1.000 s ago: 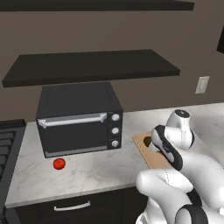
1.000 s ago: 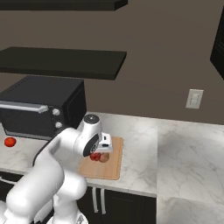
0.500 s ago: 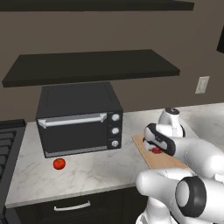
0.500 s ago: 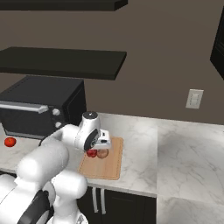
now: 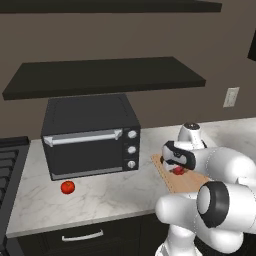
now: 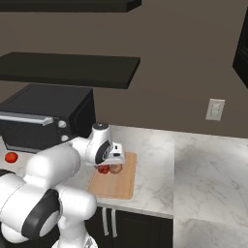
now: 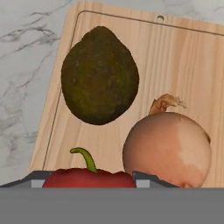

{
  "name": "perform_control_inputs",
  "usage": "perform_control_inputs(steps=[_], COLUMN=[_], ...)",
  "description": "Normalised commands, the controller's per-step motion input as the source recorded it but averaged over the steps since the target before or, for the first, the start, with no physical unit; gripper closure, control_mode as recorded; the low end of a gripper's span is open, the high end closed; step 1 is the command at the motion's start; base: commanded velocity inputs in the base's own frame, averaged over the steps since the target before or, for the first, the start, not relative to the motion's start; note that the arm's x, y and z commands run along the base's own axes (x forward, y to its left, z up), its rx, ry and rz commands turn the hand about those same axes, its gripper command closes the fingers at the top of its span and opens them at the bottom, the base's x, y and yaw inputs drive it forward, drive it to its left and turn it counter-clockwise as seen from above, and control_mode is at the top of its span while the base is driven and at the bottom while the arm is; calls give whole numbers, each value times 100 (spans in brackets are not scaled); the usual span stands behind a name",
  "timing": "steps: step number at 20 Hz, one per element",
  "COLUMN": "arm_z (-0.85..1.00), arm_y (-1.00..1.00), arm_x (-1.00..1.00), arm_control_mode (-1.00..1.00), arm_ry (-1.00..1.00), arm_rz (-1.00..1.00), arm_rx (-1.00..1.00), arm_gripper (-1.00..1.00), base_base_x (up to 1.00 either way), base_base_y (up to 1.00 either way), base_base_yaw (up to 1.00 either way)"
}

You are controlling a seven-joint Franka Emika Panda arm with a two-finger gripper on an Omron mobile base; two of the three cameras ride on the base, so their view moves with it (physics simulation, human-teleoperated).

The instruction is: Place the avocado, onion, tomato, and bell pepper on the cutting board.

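1. Marble counter (image 5: 105,192); I see the light-brown wooden cutting board (image 7: 183,65) carrying the dark olive avocado (image 7: 99,75) and tan onion (image 7: 167,149).
2. My gripper (image 7: 89,175) is clamped on the crimson bell pepper (image 7: 87,177), low over the board's left part.
3. I judge release comes next; the orange-red tomato (image 5: 67,187) waits at far left, before the black oven (image 5: 90,135).

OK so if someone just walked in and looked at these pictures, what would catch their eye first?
Probably the white arm bent low over the cutting board, its gripper shut on the bell pepper. In the hand view the avocado and the onion lie on the board just beyond it. Next, the bright tomato, alone on the marble counter in front of the black toaster oven.
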Motion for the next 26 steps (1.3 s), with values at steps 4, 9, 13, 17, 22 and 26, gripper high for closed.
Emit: perform_control_inputs(steps=[4, 9, 13, 17, 22, 26], arm_z=[-36, 0, 0, -3, -9, -27], arm_y=[0, 0, 0, 4, 3, 2], arm_x=[-8, -46, -30, -3, 0, 0], arm_control_mode=[-100, -100, -100, -100, -100, -100], arm_ry=[1, 0, 0, 0, 0, 0], arm_rz=[0, 0, 0, 0, 0, 0], arm_rx=[-2, 0, 0, 0, 0, 0], arm_gripper=[-100, -100, -100, -100, -100, -100], base_base_x=[0, 0, 0, 0, 0, 0], base_base_y=[0, 0, 0, 0, 0, 0], base_base_yaw=[0, 0, 0, 0, 0, 0])
